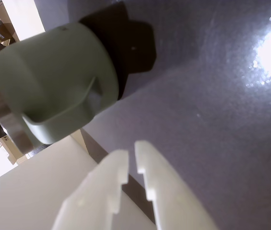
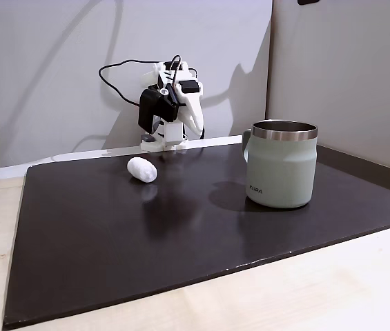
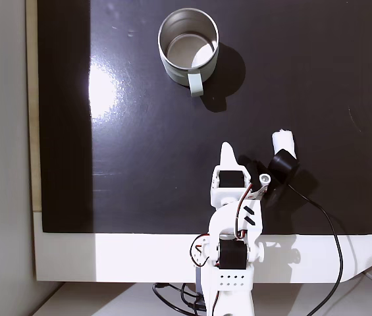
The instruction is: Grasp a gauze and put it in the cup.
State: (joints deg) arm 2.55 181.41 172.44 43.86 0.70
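White gauze [image 2: 141,169] lies on the dark mat of the counter [image 2: 181,234], well apart from the cup [image 2: 281,165], left of it in this fixed view. Pincer [image 1: 131,154] nearly together, holding nothing (raised near the arm's base). Risk: soft roll may skid from descending fingertips.

You have the cup [image 2: 282,165] standing upright on the dark mat [image 2: 112,234], right of centre, steel rim up, dark lettering low on its side. The gauze [image 2: 141,169] lies on the mat toward the back left, well apart from the cup. Behind it your arm [image 2: 169,103] is folded at the mat's far edge, the gripper [image 2: 196,124] pointing down, above the mat, nothing in it. Jaw gap too small to read. Black cable [image 2: 115,69] loops against the white wall [image 2: 56,62].
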